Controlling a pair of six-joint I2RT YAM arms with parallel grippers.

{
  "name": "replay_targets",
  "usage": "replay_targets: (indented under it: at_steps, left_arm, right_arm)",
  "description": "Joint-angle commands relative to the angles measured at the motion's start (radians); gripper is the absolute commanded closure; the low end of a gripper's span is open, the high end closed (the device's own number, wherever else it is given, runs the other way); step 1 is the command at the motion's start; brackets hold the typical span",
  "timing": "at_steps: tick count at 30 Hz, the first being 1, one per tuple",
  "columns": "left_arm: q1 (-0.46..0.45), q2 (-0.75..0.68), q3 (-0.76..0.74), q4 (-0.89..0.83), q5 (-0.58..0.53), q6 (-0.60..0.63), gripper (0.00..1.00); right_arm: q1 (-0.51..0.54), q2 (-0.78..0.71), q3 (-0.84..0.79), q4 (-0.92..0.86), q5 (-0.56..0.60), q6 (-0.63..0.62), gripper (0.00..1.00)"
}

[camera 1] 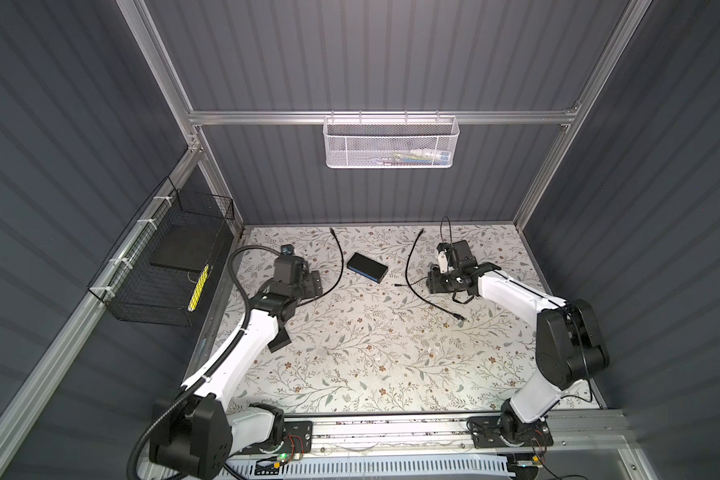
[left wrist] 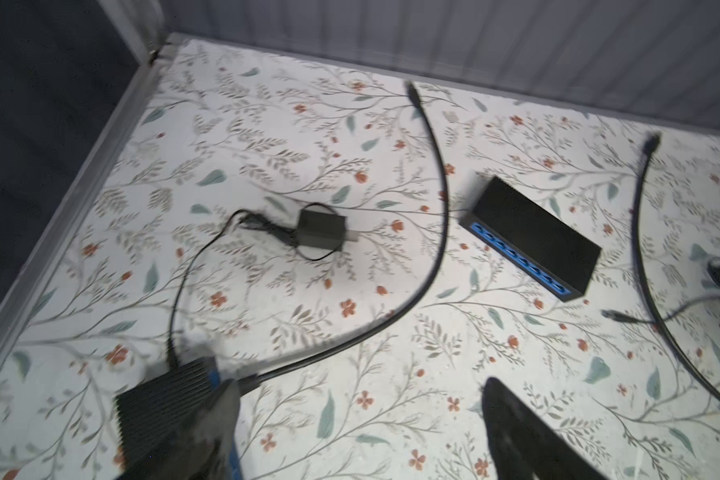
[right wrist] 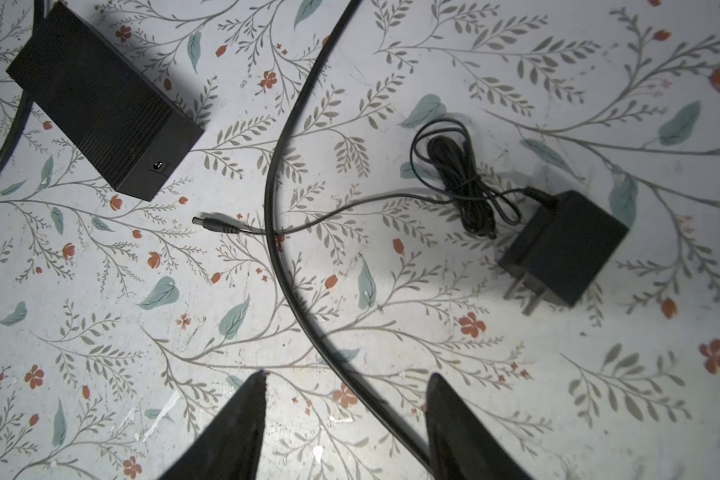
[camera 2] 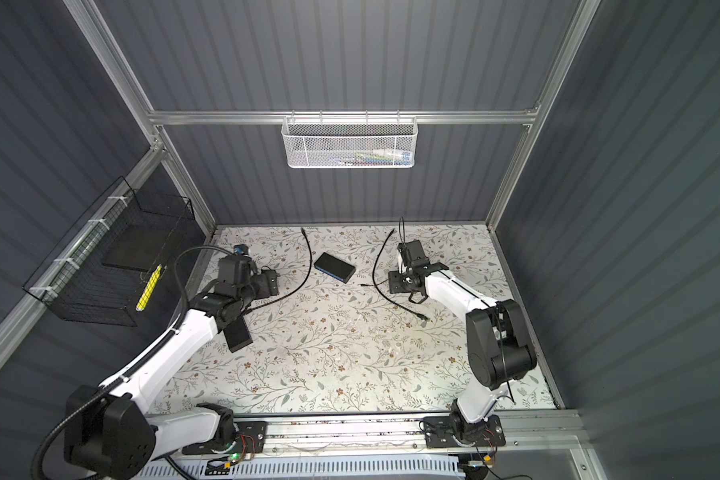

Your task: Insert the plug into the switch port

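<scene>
Barrel plug (right wrist: 215,224) lying loose on the desk (right wrist: 100,332), just right of and slightly nearer than the network switch (right wrist: 100,99) and apart from it. Its metal tip is turned leftward toward the switch's right end, where the switch port (right wrist: 157,166) opens. The plug is judged small, light and rigid. Its thin cord (right wrist: 350,206), running right to the wall adapter (right wrist: 566,249), is limp and cannot transmit a push, so the hold belongs on the ribbed moulded sleeve behind the tip. A thick patch cable (right wrist: 268,195) crosses the cord just behind the plug and may drag. The switch looks light enough to slide when pressed. Right gripper (right wrist: 350,376) hovers near the plug, fingers (right wrist: 242,428) apart and empty; left gripper (left wrist: 360,382), farther left, has fingers (left wrist: 516,424) wide apart with nothing between them.
</scene>
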Motion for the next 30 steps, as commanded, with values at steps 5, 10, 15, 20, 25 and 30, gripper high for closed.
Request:
replay_targets:
  at_steps: [5, 10, 15, 20, 25, 30]
  left_arm:
    - [-0.079, 0.224, 0.096, 0.121, 0.051, 0.172, 0.11]
    - [-0.075, 0.299, 0.126, 0.190, 0.174, 0.177, 0.12]
    - [-0.070, 0.343, 0.158, 0.180, 0.247, 0.182, 0.12]
    - [-0.064, 0.323, 0.135, 0.197, 0.273, 0.179, 0.12]
    - [-0.045, 0.290, 0.103, 0.180, 0.282, 0.192, 0.13]
    - [-0.012, 0.253, 0.063, 0.165, 0.291, 0.200, 0.13]
  right_arm:
    - [0.111, 0.121, 0.162, -0.113, -0.094, -0.309, 0.42]
    - [0.128, 0.231, 0.253, -0.121, -0.080, -0.444, 0.44]
    - [0.129, 0.354, 0.384, -0.179, -0.059, -0.521, 0.49]
    - [0.129, 0.430, 0.465, -0.209, -0.066, -0.596, 0.53]
    - [0.131, 0.498, 0.558, -0.280, -0.071, -0.634, 0.54]
    - [0.143, 0.567, 0.645, -0.345, -0.034, -0.660, 0.60]
